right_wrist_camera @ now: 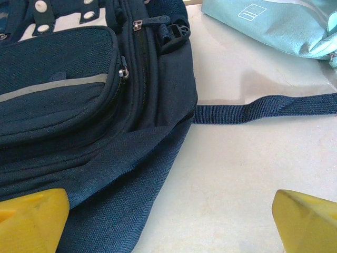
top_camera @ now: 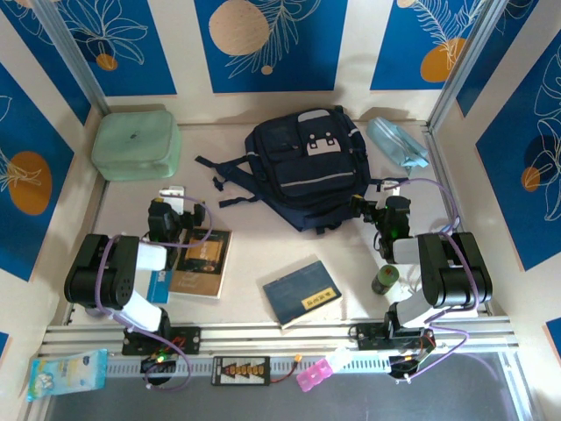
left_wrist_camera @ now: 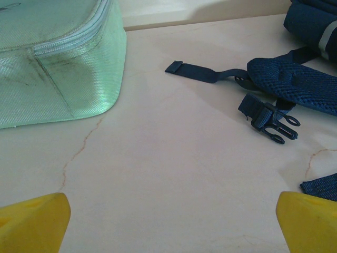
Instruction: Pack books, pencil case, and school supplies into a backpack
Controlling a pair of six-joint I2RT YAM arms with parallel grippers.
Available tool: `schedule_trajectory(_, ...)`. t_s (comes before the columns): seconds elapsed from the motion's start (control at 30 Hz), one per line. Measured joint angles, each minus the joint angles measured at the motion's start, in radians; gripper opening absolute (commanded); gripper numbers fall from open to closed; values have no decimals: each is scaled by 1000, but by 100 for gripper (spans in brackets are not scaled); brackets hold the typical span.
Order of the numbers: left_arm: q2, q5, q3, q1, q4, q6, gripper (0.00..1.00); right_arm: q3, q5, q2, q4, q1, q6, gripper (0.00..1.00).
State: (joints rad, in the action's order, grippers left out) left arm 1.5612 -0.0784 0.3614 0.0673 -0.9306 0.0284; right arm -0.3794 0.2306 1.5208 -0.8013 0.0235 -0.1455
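The navy backpack [top_camera: 307, 167] lies flat at the back centre, zipped, straps spread to the left. Its front pocket and lower corner are close in the right wrist view [right_wrist_camera: 79, 105]. A tan-brown book [top_camera: 203, 261] lies beside the left arm, and a navy book with a yellow label [top_camera: 302, 292] lies at the front centre. The pale-blue pencil case [top_camera: 396, 142] [right_wrist_camera: 274, 23] rests at the back right. My left gripper [top_camera: 173, 203] [left_wrist_camera: 171, 226] is open over bare table. My right gripper [top_camera: 372, 209] [right_wrist_camera: 168, 221] is open at the backpack's right edge, holding nothing.
A mint-green boxy case [top_camera: 136, 143] [left_wrist_camera: 58, 58] stands at the back left. A backpack strap [left_wrist_camera: 295, 79] and black buckle [left_wrist_camera: 271, 118] lie on the table; another strap [right_wrist_camera: 263, 108] runs right. A small green cylinder [top_camera: 386, 281] stands by the right arm.
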Motion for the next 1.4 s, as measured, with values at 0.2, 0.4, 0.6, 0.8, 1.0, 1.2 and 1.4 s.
schedule_trajectory(0.2,0,0,0,0,0,0,100,0,-3,0,0,-4,0,99)
schedule_trajectory(0.4,-10,-8,-14,0,-24,-2,100,0,-6,-26,13,-3,1,99)
schedule_trajectory(0.6,-196,-83,-37,0,76,-22,100,-50,43,-243,227,31,-10,99)
schedule_trajectory(0.8,-415,-185,161,0,508,-204,100,-403,17,-330,690,77,-158,99)
schedule_trajectory(1.0,-432,-47,344,1,809,-393,100,-643,-82,-177,1019,131,-295,99)
schedule_trajectory(1.2,-361,207,370,27,904,-568,100,-746,-179,42,1170,131,-367,100)
schedule_trajectory(1.4,-305,324,369,125,919,-678,100,-947,-216,252,1241,121,-402,95)
